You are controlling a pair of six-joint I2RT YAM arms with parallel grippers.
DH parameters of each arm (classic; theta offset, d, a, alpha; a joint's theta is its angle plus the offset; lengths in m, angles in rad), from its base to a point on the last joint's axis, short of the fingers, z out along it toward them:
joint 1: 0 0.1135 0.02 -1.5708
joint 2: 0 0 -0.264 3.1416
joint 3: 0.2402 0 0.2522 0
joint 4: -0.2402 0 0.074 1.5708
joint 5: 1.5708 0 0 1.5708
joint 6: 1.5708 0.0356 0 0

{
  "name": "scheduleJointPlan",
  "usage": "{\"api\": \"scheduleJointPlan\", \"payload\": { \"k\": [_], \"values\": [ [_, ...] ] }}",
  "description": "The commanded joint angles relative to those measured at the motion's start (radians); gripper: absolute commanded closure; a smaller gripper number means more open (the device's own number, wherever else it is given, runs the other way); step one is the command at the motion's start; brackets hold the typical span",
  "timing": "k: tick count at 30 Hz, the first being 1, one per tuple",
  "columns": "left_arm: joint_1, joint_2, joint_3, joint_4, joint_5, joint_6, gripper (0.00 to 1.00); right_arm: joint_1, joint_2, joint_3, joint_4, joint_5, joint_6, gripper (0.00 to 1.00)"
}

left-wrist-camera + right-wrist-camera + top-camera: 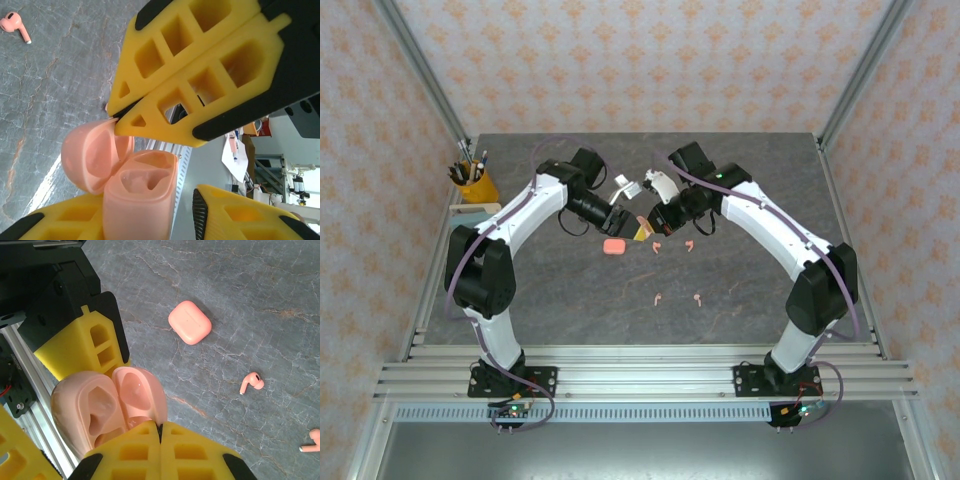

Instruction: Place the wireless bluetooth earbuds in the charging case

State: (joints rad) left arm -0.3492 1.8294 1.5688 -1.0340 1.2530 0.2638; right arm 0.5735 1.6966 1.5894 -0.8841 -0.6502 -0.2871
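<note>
Barely under way — the left gripper (150,192) brackets the open charging case (107,402) near the middle of the table (760,160), its grip unconfirmed, while the right gripper (160,427), clenched shut, noses the lid. Both sockets sit vacant — four earbuds (658,298) lie loose toward the near edge, beside a second case (190,322), closed.

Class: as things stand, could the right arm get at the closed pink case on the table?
Probably yes. The closed case lies on bare table with nothing over it, close to the right gripper. But that gripper is shut, its tips against the open case, so it must open first.
</note>
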Motion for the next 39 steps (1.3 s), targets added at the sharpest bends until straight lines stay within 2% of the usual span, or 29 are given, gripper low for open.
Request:
{"api": "scheduleJointPlan", "payload": {
  "k": [1, 6, 29, 39],
  "values": [
    [-0.005, 0.004, 0.027, -0.022, 0.019, 0.016, 0.60, 0.006, -0.043, -0.017, -0.025, 0.018, -0.020, 1.00],
    [-0.005, 0.004, 0.027, -0.019, 0.017, 0.011, 0.62, 0.006, -0.044, -0.020, -0.026, 0.017, -0.022, 1.00],
    [-0.005, 0.019, 0.046, 0.010, 0.013, -0.020, 0.62, 0.006, -0.044, -0.020, -0.027, 0.011, -0.022, 1.00],
    [-0.005, 0.014, 0.039, 0.022, 0.016, -0.028, 0.68, 0.006, -0.045, -0.020, -0.024, 0.015, -0.020, 1.00]
  ]
}}
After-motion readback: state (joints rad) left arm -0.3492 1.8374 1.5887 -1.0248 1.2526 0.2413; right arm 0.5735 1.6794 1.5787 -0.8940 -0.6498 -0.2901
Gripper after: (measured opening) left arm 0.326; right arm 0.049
